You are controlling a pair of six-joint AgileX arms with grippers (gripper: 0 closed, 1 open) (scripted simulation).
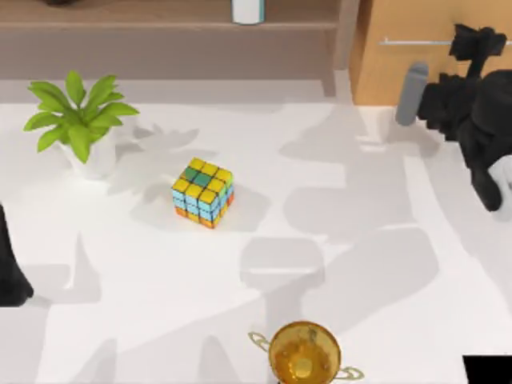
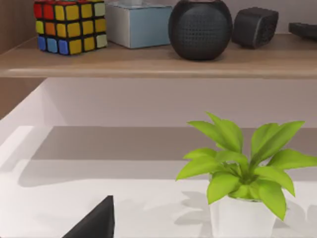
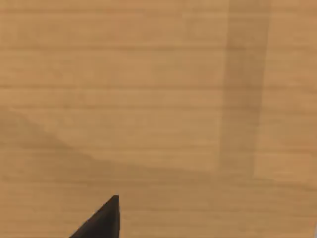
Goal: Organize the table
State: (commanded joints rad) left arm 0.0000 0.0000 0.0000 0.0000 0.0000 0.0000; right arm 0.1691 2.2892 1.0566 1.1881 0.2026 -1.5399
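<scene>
The white table (image 1: 160,288) carries a multicoloured puzzle cube (image 1: 203,193) left of centre, a green potted plant (image 1: 80,120) at the far left and a gold trophy cup (image 1: 304,354) at the front edge. At the back right, my right gripper (image 1: 477,42) is raised against the light-wood drawer cabinet (image 1: 400,20), close to its thin metal handle (image 1: 416,42). The right wrist view is close on that wood front (image 3: 158,99). My left arm (image 1: 10,272) is parked at the table's left edge.
A brown shelf board (image 2: 158,62) runs along the back. It holds a second puzzle cube (image 2: 69,27), a pale blue box (image 2: 138,25), a round black speaker (image 2: 200,29) and a smaller black speaker (image 2: 255,27). The plant (image 2: 242,168) stands below it.
</scene>
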